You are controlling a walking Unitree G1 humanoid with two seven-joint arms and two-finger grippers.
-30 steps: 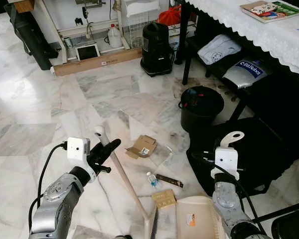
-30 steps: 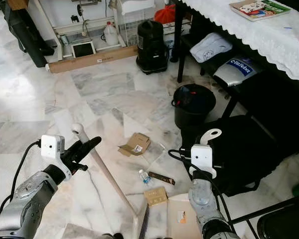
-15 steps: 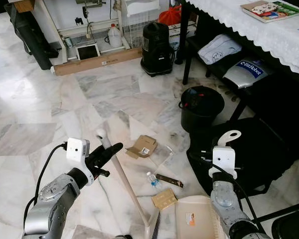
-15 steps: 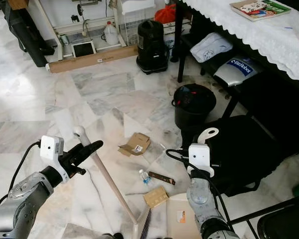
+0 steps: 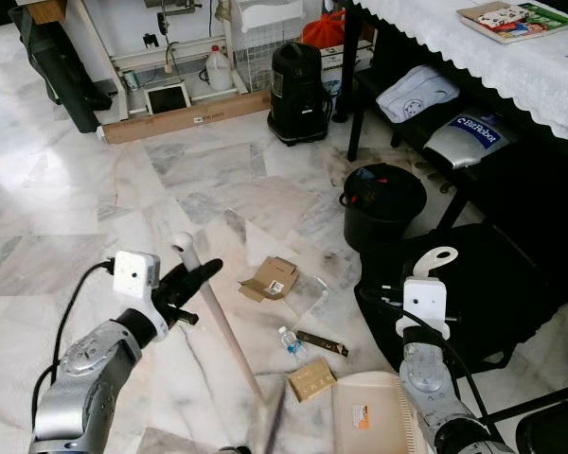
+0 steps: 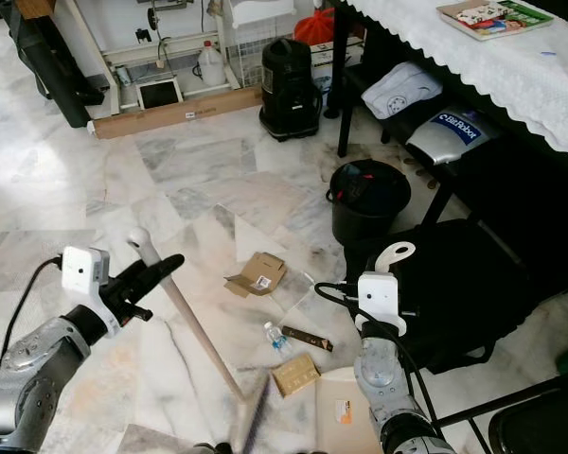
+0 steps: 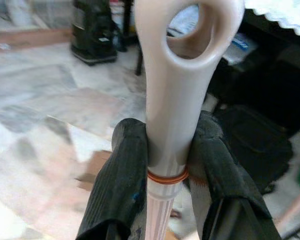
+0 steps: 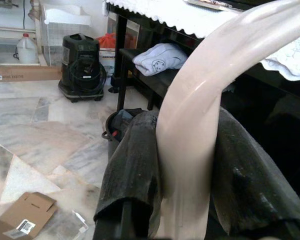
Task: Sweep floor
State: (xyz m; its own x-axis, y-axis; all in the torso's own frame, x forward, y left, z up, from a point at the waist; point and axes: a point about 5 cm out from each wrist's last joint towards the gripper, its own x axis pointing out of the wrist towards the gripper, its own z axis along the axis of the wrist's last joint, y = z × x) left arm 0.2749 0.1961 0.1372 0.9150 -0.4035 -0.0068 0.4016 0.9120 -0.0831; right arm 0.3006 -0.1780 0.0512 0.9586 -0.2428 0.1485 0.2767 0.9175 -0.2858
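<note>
Left gripper (image 7: 165,165) pinches broom handle (image 5: 218,322) near its top; broom head low, blurred. Card scrap (image 5: 311,379) just beside dustpan (image 5: 374,416) lip (right gripper (image 8: 190,165) clamps its handle). Risk: an overshooting stroke flicks scrap past the pan.

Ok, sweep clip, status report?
Left gripper shut on broom handle. Right gripper shut on dustpan handle; dustpan low. Small box at its lip; bottle, cardboard beyond.

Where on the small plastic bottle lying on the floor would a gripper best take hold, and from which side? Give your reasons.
Grip the small plastic bottle across its middle, coming straight down from above. It lies flat on the marble floor, so its round sides face the fingers.
</note>
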